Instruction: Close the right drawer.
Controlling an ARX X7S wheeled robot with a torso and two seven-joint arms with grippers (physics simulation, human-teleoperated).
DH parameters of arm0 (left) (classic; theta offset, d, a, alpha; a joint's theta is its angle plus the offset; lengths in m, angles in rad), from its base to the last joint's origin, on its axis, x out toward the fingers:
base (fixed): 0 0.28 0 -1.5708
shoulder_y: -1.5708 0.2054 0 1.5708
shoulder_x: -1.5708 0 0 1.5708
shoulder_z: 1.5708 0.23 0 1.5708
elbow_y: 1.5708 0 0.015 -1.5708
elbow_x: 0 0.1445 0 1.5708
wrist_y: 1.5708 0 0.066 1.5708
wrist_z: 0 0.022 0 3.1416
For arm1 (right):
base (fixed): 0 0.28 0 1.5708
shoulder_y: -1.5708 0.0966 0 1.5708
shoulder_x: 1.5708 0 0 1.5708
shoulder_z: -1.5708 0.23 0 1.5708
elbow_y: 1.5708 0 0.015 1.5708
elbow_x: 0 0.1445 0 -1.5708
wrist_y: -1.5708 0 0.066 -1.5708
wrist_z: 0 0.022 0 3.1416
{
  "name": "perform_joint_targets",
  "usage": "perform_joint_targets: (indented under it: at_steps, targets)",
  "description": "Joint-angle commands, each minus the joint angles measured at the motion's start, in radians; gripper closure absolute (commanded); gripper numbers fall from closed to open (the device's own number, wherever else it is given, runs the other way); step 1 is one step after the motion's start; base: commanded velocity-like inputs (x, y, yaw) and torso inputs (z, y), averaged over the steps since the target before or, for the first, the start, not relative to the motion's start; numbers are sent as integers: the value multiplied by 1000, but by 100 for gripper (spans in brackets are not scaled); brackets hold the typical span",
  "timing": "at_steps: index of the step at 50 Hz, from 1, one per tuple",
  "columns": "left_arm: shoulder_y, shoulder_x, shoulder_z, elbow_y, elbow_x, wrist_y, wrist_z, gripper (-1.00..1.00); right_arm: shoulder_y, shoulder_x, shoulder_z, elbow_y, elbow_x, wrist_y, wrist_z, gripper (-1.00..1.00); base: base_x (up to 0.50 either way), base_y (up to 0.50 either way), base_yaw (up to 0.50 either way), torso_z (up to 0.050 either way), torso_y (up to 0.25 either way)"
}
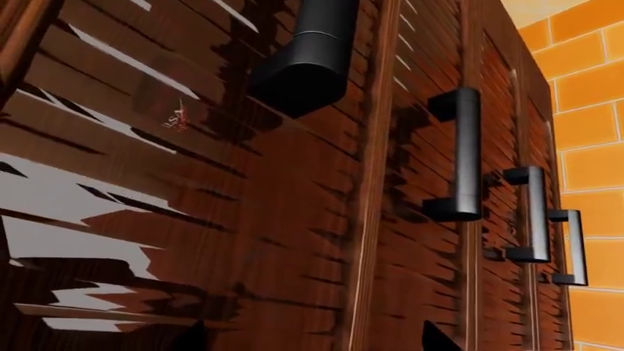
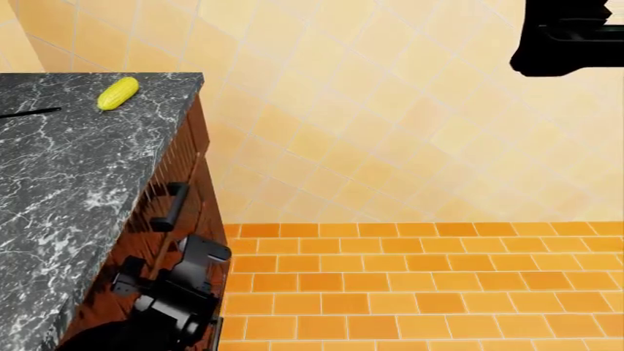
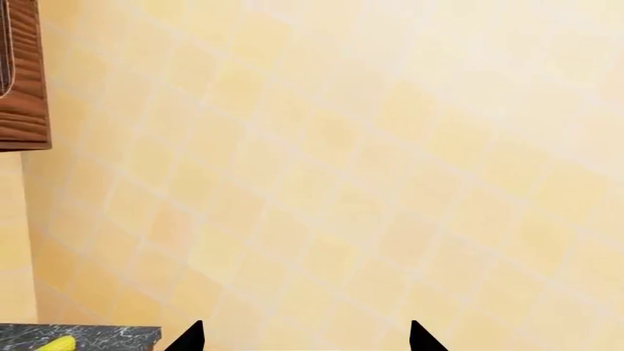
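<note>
Reddish-brown grained wood fills the left wrist view. The broad panel straight ahead, with a thick black bar standing out from it, looks like the right drawer's front. I cannot tell how far it stands out. My left gripper is open right in front of this panel, only its two dark fingertips showing. In the head view the left gripper hangs low against the cabinet front, below a black handle. My right gripper is open on nothing, raised and facing the tiled wall.
A grey marble countertop tops the cabinet, with a yellow corn cob at its far end. More black handles line the neighbouring fronts. The floor is orange tile. The right arm is high at the right.
</note>
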Motion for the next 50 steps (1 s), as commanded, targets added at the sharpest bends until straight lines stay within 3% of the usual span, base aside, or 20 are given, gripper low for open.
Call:
perform_joint_targets:
  at_steps: [1,25,50]
  targets:
    - [16,-33,-55,-79,-37,-11,-9,-100,7,-10,-7,6,-5,0,-7,-100,0,0,0,0,0]
    - [-13,-65,-87,-87,-24,-27,-22,-100,13,-16,-11,4,-3,-1,-5,-100,0,0,0,0,0]
    - [-11,-55,-45,-98,87,-73,-60,-100,32,-15,-11,-5,18,-1,7,-100,0,0,0,0,0]
